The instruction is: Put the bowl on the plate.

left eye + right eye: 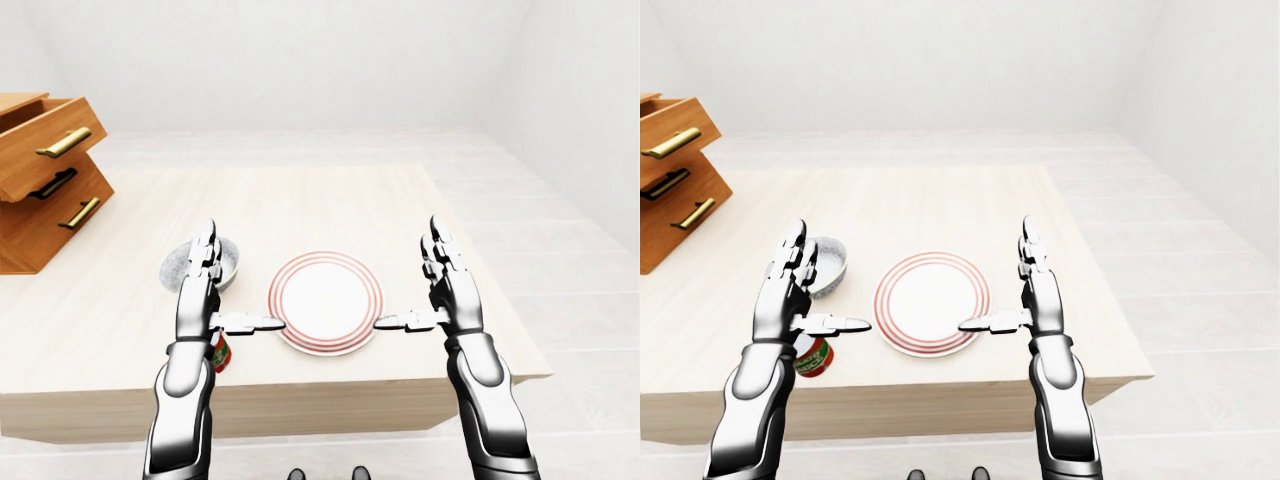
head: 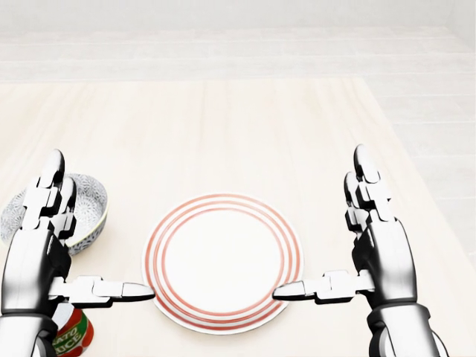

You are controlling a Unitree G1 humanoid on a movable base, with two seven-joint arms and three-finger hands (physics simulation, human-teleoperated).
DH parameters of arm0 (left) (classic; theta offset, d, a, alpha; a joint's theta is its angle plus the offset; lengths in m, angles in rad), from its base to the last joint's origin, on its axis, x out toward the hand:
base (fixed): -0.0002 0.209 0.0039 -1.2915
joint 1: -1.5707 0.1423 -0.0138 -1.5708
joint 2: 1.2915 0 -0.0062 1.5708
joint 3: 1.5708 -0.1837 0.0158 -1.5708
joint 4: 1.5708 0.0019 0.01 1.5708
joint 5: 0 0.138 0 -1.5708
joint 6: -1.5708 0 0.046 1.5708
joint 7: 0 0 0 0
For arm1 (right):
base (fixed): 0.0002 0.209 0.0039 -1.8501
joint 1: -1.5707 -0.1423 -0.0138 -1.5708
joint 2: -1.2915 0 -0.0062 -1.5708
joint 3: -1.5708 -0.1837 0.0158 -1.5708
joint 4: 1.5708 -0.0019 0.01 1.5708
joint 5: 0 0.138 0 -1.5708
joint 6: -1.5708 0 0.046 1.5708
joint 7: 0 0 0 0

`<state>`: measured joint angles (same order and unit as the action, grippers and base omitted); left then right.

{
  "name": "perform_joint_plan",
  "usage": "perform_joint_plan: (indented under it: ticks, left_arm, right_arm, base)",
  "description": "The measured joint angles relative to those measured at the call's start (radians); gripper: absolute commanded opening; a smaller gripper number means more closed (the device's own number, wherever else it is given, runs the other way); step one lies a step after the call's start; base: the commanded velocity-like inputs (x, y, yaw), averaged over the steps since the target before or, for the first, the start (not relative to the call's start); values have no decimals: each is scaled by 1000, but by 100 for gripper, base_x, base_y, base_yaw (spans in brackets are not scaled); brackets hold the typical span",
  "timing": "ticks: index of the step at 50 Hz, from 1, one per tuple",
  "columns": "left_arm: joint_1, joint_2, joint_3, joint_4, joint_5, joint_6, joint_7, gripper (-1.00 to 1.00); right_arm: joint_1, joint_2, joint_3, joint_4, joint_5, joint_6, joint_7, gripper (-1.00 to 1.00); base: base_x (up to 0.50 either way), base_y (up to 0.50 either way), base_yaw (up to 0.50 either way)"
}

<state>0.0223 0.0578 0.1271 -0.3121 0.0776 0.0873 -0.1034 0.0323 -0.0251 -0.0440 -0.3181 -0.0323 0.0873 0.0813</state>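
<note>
A white plate (image 2: 223,260) with red rings lies on the wooden table (image 2: 223,126), low in the head view. A grey patterned bowl (image 2: 88,208) sits left of the plate, partly hidden by my left hand (image 2: 82,238). That hand is open, fingers straight up, thumb pointing at the plate's left rim. My right hand (image 2: 335,223) is open too, right of the plate, thumb pointing at its right rim. Neither hand holds anything.
A red and green sauce can (image 2: 73,335) stands under my left wrist near the table's bottom edge. A wooden drawer chest (image 1: 45,175) with one drawer pulled out sits at the table's left end. The table's right edge (image 1: 500,290) lies close beyond my right hand.
</note>
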Motion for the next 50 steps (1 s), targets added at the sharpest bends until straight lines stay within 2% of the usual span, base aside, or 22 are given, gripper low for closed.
perform_joint_plan:
  ticks: [25,33,42,50]
  left_arm:
    - [7,0,1,-5,10,0,-5,100]
    - [8,4,-4,-8,29,0,-7,100]
    - [2,14,-17,-1,87,0,-8,100]
    - [-14,34,-33,11,190,0,-4,100]
  right_arm:
    - [10,2,5,-4,-3,0,2,100]
    - [14,3,5,-7,-5,0,-1,100]
    - [18,3,2,-15,-6,0,-4,100]
    - [22,3,-1,-22,-5,0,-5,100]
  base:
    - [26,0,0]
    - [0,0,0]
    - [0,0,0]
    - [0,0,0]
